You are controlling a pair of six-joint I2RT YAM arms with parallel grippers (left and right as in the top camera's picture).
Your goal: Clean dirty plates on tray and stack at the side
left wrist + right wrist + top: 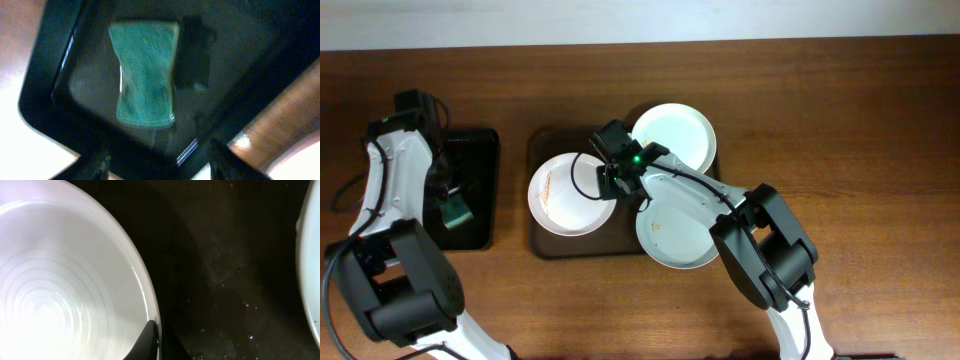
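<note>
The wooden worktop point(840, 110) carries the large brown-grey tray point(542, 243) at its middle, with a smaller black tray point(480, 150) just to its left. All three plates lie on the big tray: a smeared white plate point(565, 200) on the left, a pale blue-green plate point(675, 138) at the back and another smeared white plate point(670, 235) at the front right. A green sponge point(147, 75) lies in the black tray, and the left fingers point(100, 161) hang spread apart above it. The right fingers point(150, 340) sit at the left plate's rim. Whether they grip it, I cannot tell.
</note>
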